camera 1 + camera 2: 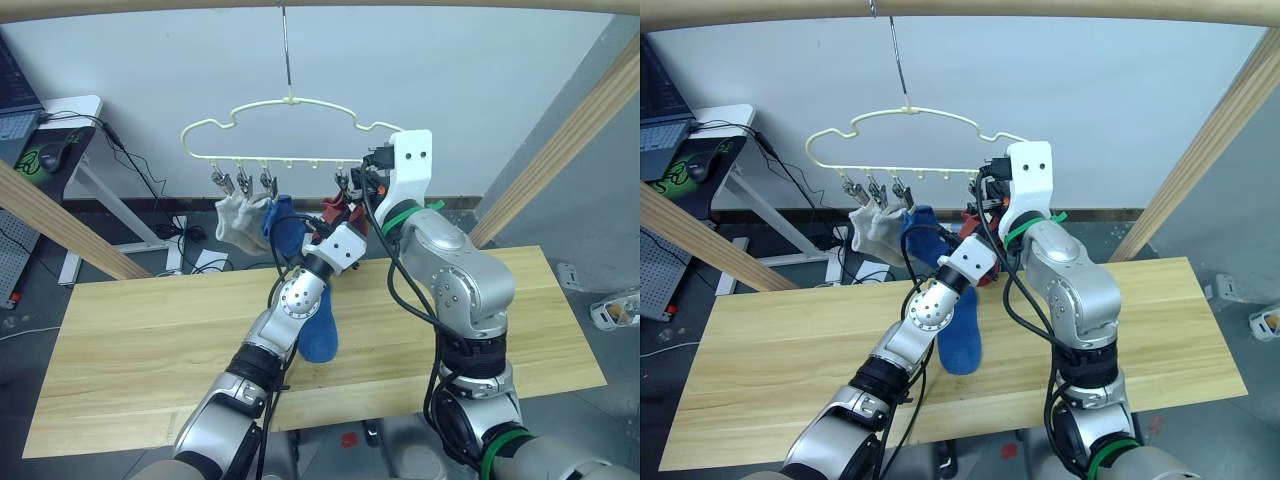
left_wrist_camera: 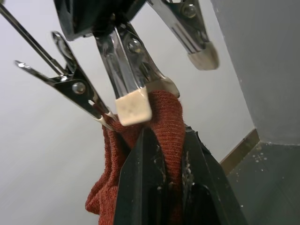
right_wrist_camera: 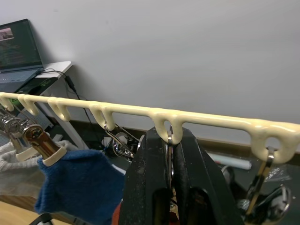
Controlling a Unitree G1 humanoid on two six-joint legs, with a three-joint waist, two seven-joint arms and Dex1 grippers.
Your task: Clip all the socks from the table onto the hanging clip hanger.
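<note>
Rust-red sock point(image 2: 164, 122) pinched between left gripper point(image 2: 164, 154) fingers, raised at metal clip point(image 2: 133, 89) of clip hanger point(image 1: 290, 125). Right gripper point(image 3: 169, 154) clamps that clip's top. Grey socks point(image 1: 238, 218), blue sock point(image 1: 285, 225) hang left; second blue sock point(image 1: 320, 330) on table point(image 1: 130, 330).

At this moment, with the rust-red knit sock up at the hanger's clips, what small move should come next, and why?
Probably let the metal clip close fully on the rust-red knit sock, then open the left gripper. Its fingers pinch the sock's edge right at the clip's pad, while the right gripper is closed on a clip under the pale-yellow wire hanger.
</note>
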